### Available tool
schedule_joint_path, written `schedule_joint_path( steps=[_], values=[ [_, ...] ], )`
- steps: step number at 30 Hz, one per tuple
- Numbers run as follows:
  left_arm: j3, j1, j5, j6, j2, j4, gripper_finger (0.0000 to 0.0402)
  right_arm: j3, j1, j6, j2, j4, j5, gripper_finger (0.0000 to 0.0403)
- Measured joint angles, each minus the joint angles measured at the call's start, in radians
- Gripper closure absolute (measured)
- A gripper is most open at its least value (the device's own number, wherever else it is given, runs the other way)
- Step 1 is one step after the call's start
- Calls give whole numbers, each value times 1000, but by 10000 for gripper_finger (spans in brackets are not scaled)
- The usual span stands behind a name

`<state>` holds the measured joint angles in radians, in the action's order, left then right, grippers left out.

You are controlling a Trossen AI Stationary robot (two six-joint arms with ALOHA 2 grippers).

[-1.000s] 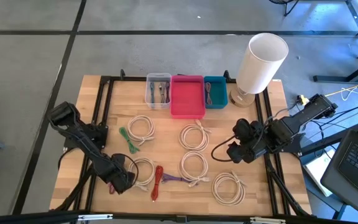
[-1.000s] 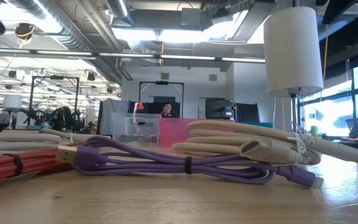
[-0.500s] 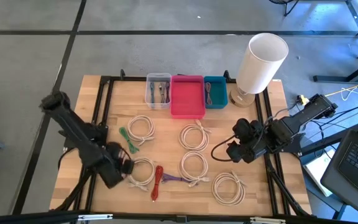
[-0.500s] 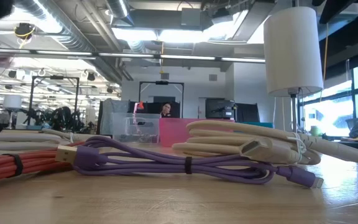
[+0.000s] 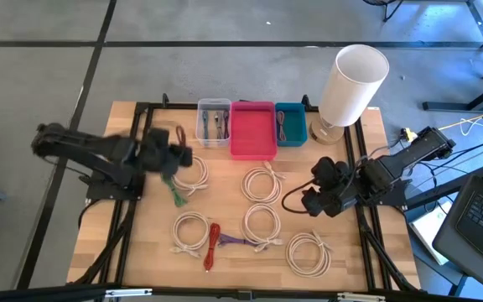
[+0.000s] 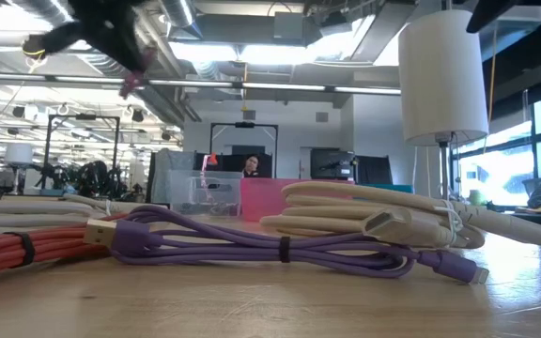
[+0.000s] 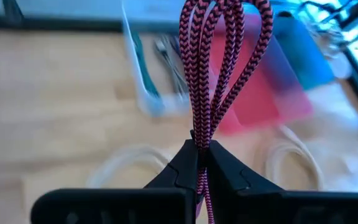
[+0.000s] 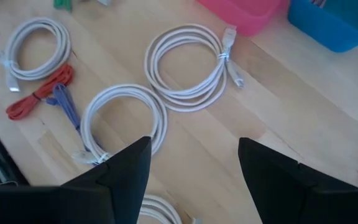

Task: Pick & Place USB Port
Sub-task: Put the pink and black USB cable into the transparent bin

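My left gripper (image 5: 174, 155) (image 7: 201, 149) hangs above the table's left half, a little short of the bins, shut on a pink-and-black braided cable (image 7: 219, 56) (image 5: 180, 134). In the low view it shows high at the upper left (image 6: 111, 28). My right gripper (image 5: 309, 201) (image 8: 194, 149) waits open over the table's right side, above bare wood, touching nothing. A clear bin (image 5: 214, 122), a pink bin (image 5: 252, 130) and a blue bin (image 5: 290, 123) stand in a row at the far edge. My left gripper pinches the folded braided cable between its two fingers, several strands together, at a point along the bundle (image 7: 199, 138). The looped end (image 7: 225, 18) sticks out beyond the fingertips. The cable is lifted clear of the table; a pink end (image 6: 137, 83) hangs below the gripper.
Several white cable coils lie on the wood (image 5: 191, 174) (image 5: 263, 183) (image 5: 262, 222) (image 5: 191, 231) (image 5: 309, 253). A green cable (image 5: 173, 186), a red one (image 5: 213, 245) and a purple one (image 5: 237, 242) lie among them. A white lamp (image 5: 350, 84) stands at the far right corner.
My left gripper has risen from the near left part of the table and swung toward the far edge, up to the bins, carrying the braided cable clear of the wood. The white coil it stood over lies uncovered. My right arm has kept still.
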<state>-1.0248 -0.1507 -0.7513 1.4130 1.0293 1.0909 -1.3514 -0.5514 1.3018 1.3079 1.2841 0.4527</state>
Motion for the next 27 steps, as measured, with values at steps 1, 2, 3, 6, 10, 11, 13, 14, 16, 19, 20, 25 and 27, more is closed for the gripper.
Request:
schedule_joint_path(
  steps=[1,2,3,6,10,11,13,14,16,19,20,25,27],
  values=[
    [0,74,23,-101,-10,-40,393,0,0,0,0,-8,1,158],
    [0,152,55,-196,-18,-86,393,0,0,0,0,-16,6,158],
    [0,230,99,-292,-24,-141,393,0,0,0,0,-25,11,158],
    [0,457,277,-543,-23,-337,393,0,0,0,0,-60,11,158],
    [0,720,531,-700,31,-580,393,0,0,-1,9,-98,11,158],
    [-3,775,597,-709,53,-623,393,0,0,-1,13,-100,11,158],
    [-38,866,717,-706,119,-652,393,0,0,0,24,-107,11,158],
    [-65,900,768,-707,161,-651,393,0,0,0,30,-111,11,158],
    [-132,931,853,-734,254,-643,394,0,0,0,41,-115,10,158],
    [-269,930,925,-793,399,-580,394,0,0,0,54,-114,-8,158],
    [-327,927,938,-820,451,-542,394,0,0,0,57,-114,-19,158],
    [-597,930,947,-923,682,-215,394,0,0,0,60,-114,-87,158],
    [-668,936,945,-935,747,-125,394,0,0,0,60,-114,-87,158]
  ],
)
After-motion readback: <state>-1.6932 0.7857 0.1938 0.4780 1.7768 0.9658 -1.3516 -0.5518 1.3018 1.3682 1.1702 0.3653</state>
